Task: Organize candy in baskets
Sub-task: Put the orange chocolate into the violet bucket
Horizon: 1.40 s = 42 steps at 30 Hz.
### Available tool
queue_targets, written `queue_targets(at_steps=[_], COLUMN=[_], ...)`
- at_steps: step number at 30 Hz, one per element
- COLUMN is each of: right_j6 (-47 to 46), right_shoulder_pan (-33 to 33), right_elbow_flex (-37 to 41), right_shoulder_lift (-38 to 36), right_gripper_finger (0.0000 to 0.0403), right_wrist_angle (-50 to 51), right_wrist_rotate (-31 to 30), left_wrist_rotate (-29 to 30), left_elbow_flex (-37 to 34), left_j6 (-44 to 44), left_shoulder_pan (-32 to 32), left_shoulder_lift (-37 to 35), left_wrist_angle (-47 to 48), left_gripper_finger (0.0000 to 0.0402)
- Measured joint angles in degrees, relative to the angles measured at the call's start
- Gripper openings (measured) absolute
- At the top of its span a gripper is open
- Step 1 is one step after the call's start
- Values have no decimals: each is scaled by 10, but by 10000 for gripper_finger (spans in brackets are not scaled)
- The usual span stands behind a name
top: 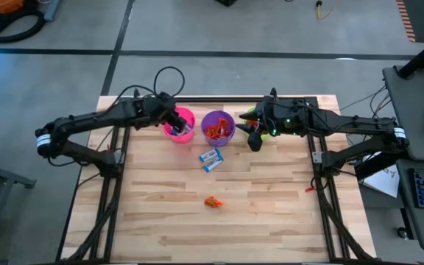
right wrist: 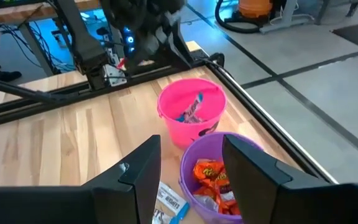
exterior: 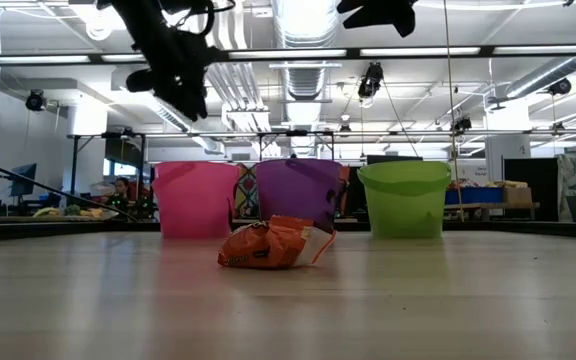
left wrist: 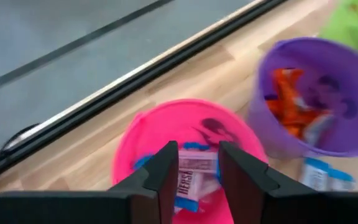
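The left gripper (left wrist: 197,171), fingers parted with nothing between them, hangs over the round pink plastic bucket (top: 183,118) at the table's far edge. Beside it the round purple plastic bucket (top: 217,121) holds orange-wrapped candy. The right gripper (right wrist: 191,165) hovers open beside the purple bucket; bare wooden tabletop (top: 271,213) spreads toward the near edge.

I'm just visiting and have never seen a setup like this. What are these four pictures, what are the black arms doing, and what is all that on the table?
Two robot arms sort candy into buckets. One camera looks down on the table, one looks level across it, and one rides on each wrist. The left gripper hangs over the pink bucket, its fingers apart, with blue-and-white bars in the bucket below them. The right gripper is open and empty beside the purple bucket, which holds orange candy. A green bucket stands next. Blue-and-white bars and an orange candy lie on the wood.
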<state>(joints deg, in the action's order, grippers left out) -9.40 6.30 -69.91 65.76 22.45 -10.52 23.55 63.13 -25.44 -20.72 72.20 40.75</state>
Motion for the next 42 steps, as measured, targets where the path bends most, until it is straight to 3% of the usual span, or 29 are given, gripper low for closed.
queue_targets(at_steps=[5,11,19,24,31,38,42], right_j6=[-13,-11,0,1,0,3,11], right_shoulder_pan=[0,0,0,0,0,0,0], right_elbow_flex=[0,0,0,0,0,0,0], right_shoulder_lift=[0,0,0,0,0,0,0], right_gripper_finger=[164,164,164,164,164,164,164], right_wrist_angle=[19,29,30,30,32,46,49], right_wrist_rotate=[0,0,0,0,0,1,2], left_wrist_rotate=[-70,-112,40,52,-59,-250,-258], left_elbow_flex=[40,28,-48,-61,-59,-59,-59], left_j6=[14,40,-17,-48,-24,27,20], left_shoulder_pan=[38,151,311,337,346,352,374], left_shoulder_lift=[-1,-1,55,139,199,193,208], left_wrist_angle=[-7,-77,-214,-259,-282,-272,-276], left_gripper_finger=[102,102,102,99,69,47,74])
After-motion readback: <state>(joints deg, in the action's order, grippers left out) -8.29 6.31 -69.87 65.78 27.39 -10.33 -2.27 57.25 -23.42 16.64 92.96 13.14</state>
